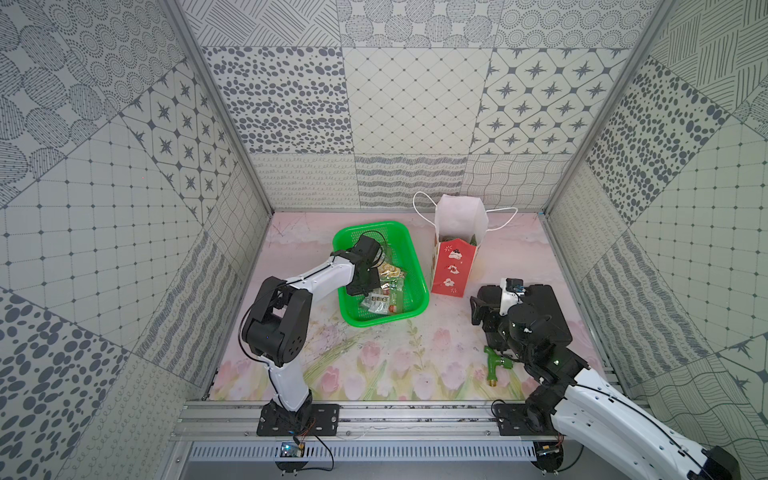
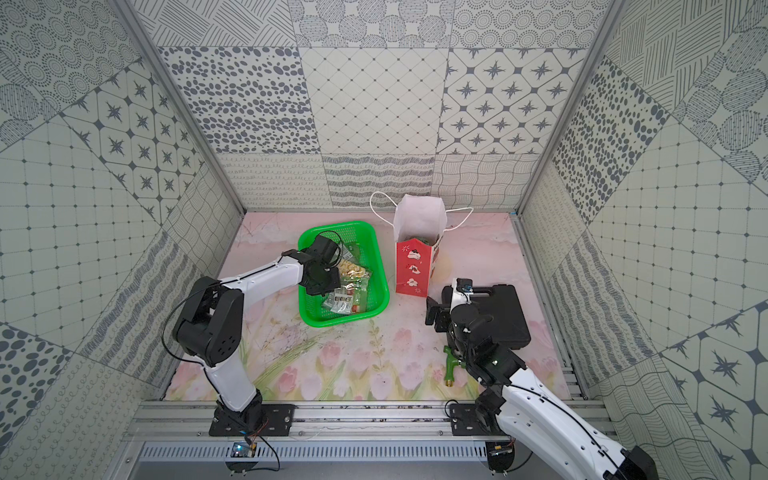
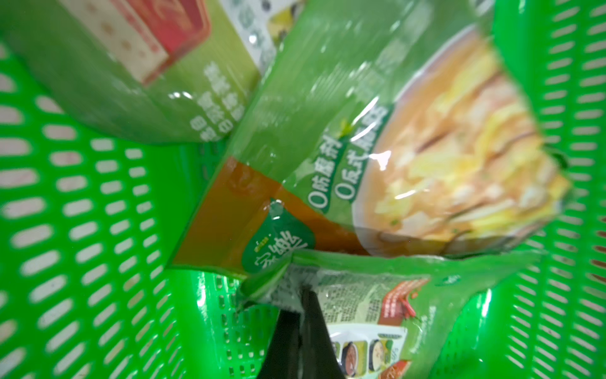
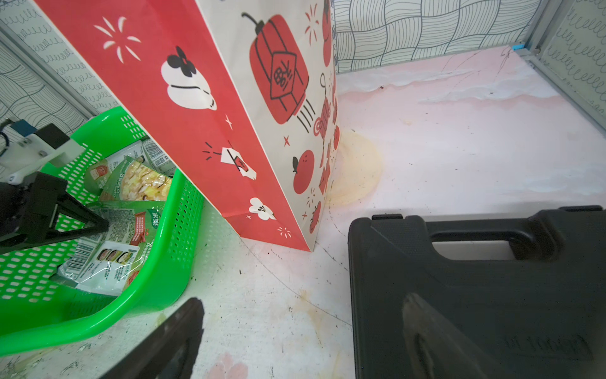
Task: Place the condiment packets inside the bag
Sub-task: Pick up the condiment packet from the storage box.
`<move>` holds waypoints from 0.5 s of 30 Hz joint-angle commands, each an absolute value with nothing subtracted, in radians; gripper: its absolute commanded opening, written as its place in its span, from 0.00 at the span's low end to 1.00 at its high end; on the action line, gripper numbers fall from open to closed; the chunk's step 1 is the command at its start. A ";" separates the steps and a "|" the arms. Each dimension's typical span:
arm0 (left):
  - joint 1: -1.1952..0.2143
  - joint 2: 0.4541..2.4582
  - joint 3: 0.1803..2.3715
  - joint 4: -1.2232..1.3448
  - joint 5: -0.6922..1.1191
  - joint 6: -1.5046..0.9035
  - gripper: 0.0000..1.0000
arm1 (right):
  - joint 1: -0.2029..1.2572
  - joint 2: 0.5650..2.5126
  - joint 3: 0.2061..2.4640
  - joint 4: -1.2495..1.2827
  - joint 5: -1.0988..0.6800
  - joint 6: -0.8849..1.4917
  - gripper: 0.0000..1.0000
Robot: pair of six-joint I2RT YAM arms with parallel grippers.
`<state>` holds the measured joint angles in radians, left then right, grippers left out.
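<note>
Left gripper [image 4: 103, 226] is down in the green basket [image 1: 417, 266], jaws closed tight on one corner of the pinched packet [image 3: 367, 315], which lies silver back up. I'm biting a corner because these pouches are flat and glossy, and that raised edge is the only bit that sticks up. The rest of the condiment packets [image 3: 426, 147] are heaped from the basket's middle towards its back end, overlapping each other. I judge that peeling one off by its edge beats digging into the pile. The basket sits mid-bench towards the back edge. The bag [image 1: 453, 270] stands upright just beside it on the right, with its mouth open and its cord handles flopped outward, so I'd say it's clear for a drop from above. Right gripper [image 4: 301, 300] is spread wide and holds nothing. It hangs well above the left end of the black case [image 4: 459, 295], by the bag's front corner. My guess is it's parked there to steady the bag if needed. Counts:
- four packets showing in the basket, the pinched one included, maybe more underneath
- some green just inside the bag mouth, can't count it
- one bag, one basket and one case
- one green pipe fitting [image 1: 494, 361] near the front right corner, not mine to move
</note>
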<state>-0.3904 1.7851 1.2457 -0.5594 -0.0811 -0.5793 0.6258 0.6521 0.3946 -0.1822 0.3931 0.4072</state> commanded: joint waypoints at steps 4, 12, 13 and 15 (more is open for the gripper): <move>-0.391 1.576 1.202 -0.549 -0.054 -0.575 0.00 | 0.621 0.630 0.399 -0.144 0.388 0.394 0.97; -0.406 1.389 1.225 -0.541 -0.039 -0.607 0.00 | 0.621 0.630 0.398 -0.146 0.392 0.394 0.97; -0.408 1.368 1.236 -0.534 -0.038 -0.612 0.00 | 0.621 0.630 0.399 -0.146 0.394 0.394 0.97; -0.417 1.339 1.266 -0.523 -0.035 -0.625 0.00 | 0.621 0.634 0.399 -0.146 0.397 0.394 0.97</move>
<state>-0.4046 1.4097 1.2213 -0.5591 -0.0578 -0.5934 0.6258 0.6411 0.3946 -0.1825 0.3927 0.4072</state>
